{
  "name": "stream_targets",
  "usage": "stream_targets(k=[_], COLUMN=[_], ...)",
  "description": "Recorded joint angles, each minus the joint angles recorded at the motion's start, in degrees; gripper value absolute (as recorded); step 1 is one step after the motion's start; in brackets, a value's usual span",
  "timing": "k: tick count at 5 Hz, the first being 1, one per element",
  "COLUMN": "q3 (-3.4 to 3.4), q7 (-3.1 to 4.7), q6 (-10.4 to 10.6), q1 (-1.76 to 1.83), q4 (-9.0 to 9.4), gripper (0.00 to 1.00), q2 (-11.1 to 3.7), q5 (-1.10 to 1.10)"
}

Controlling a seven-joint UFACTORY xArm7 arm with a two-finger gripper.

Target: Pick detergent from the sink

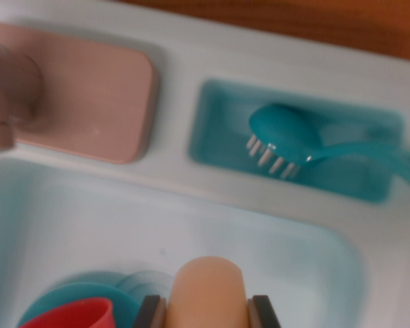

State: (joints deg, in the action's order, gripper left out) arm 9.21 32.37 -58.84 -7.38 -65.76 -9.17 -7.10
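So the detergent (208, 294) is that peachy-tan rounded bottle at the bottom middle of the wrist view, and it's sitting right between the two dark fingers (150, 313), one on each side of it. They look snug against its sides, closed onto it, though the shot is blurry and cuts off right there, so only their tips show. The gripper (208, 313) is low over the pale sink (273, 253) basin.

Just to the wrist view's left of the bottle there's a red cup (78, 316) sitting against a teal plate (126, 290), both half out of frame in the basin.

Further up, on the sink's rim, a teal tray (219, 133) is recessed into it with a teal brush (287, 140) lying in it, white bristles down, handle running off toward the wrist view's right. On the left is a pink faucet (10, 96) on its pink base (99, 102). A strip of brown wooden surface (314, 20) shows past the sink's top edge.
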Motion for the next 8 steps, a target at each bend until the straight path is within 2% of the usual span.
stream_targets(k=[1,2,3,4,5,6,7,8], q3=[0.06,0.06,0.11,0.11,0.17,0.17,0.23,0.23], q7=[-0.30,-0.30,-0.60,-0.60,-0.91,-0.91,-1.22,-1.22], q6=[-2.55,-2.55,-5.20,-5.20,-7.84,-7.84,-10.55,-10.55], q1=[0.02,0.02,0.05,0.05,0.07,0.07,0.09,0.09], q4=[-1.94,-1.94,-3.94,-3.94,-5.94,-5.94,-8.00,-8.00], gripper=[1.00,1.00,1.00,1.00,1.00,1.00,1.00,1.00], q2=[0.64,0.64,1.30,1.30,1.96,1.96,2.64,2.64], q5=[0.24,0.24,0.48,0.48,0.72,0.72,0.97,0.97])
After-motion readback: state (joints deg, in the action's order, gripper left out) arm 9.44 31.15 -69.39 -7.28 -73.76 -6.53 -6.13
